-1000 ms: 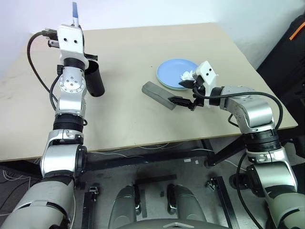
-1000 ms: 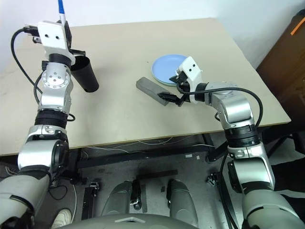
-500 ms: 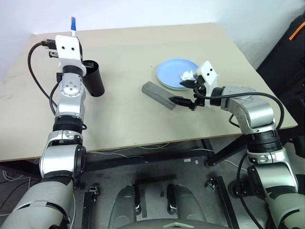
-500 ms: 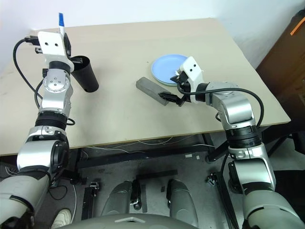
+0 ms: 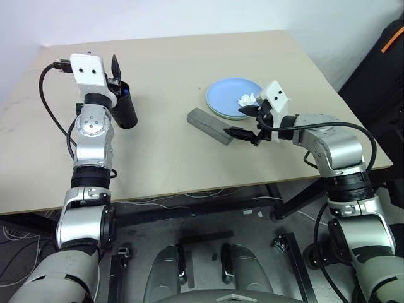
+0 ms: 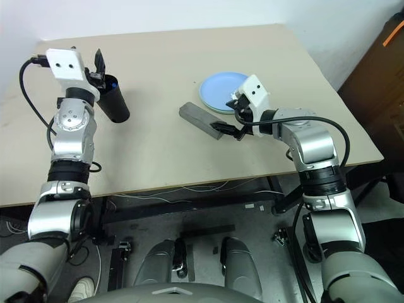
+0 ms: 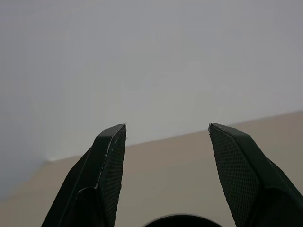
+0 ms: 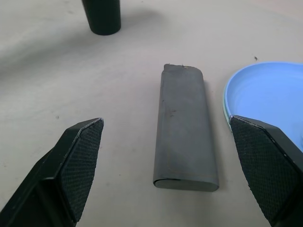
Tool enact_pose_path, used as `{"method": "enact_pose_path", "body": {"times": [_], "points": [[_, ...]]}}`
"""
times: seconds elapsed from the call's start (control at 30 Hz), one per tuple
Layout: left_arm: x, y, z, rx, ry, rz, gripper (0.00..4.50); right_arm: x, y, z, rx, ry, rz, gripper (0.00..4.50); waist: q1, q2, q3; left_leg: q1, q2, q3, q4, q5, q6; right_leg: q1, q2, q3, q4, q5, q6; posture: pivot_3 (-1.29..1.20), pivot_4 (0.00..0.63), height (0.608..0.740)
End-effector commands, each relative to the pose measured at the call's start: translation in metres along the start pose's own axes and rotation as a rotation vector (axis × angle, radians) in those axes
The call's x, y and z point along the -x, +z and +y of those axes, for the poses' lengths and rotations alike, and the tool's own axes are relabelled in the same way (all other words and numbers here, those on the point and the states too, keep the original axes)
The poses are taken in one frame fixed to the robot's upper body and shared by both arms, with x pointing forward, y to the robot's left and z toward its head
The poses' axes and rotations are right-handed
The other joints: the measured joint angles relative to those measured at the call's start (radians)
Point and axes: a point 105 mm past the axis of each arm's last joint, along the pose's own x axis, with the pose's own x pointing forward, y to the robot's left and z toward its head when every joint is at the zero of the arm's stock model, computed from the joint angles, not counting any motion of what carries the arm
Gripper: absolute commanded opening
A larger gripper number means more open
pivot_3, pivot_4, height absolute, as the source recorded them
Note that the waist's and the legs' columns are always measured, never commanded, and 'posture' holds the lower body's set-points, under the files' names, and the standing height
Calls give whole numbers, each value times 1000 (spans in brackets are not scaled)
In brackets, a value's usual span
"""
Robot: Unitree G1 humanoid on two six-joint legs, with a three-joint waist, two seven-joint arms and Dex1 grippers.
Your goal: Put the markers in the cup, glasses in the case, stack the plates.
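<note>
Here the left gripper hangs with fingers apart over the one black cup at ten o'clock, seemingly to drop a marker, one blue tip showing inside. At three o'clock the wide-open right gripper faces the single shut case beside two stacked plates, probably to handle it.

the table is plain beige. the cup at the left is matte black, with a bit of blue at its rim. the case in the middle is flat grey. the top plate at the right is light blue, with a pale green edge under it. a white wad lies on it. the fingers are black with a fine cross-hatch.
</note>
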Motion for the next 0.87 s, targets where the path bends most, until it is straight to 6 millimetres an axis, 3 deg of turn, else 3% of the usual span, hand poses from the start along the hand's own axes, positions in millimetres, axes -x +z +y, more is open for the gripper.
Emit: {"method": "enact_pose_path", "body": {"times": [0.03, 0.1, 0.27, 0.43, 0.73, 0.87], "points": [[19, 24, -3, 53, -189, -31, 2910, 13, 20, -3, 41, 23, -63, 4500, -2, 0, 0, 0, 0, 0, 0, 0, 0, 0, 0, 0, 0, 0, 0, 0, 150, 740], [37, 27, 0, 132, -284, -3, 2910, 16, 20, -1, 51, 46, -64, 4500, -3, 0, 0, 1, 0, 0, 0, 0, 0, 0, 0, 0, 0, 0, 0, 0, 150, 740], [70, 24, 16, 107, -371, 80, 2910, 16, 21, 16, 45, 172, -103, 4500, 0, 0, 0, 1, 1, -1, 0, -1, -2, 0, 1, 0, 1, -2, -4, 0, 150, 740], [104, 27, 8, 144, -616, 160, 2910, 9, 6, 18, 41, 189, -65, 4500, 3, 0, 0, 1, 2, -1, 0, -2, -3, 0, -1, 0, -1, -2, -5, 0, 150, 740], [157, 1, 9, 175, -838, 371, 2910, 27, 5, 18, -42, 250, -125, 4500, 1, 1, 0, -1, 3, -1, -4, -2, -4, -4, -1, 1, -4, -3, -6, 0, 150, 740], [161, -2, 6, 183, -840, 395, 2910, 28, 6, 8, -34, 200, -123, 4500, 1, 1, 0, -1, 3, 0, -4, -2, -4, -5, -1, 1, -4, -3, -7, 0, 150, 740]]}}
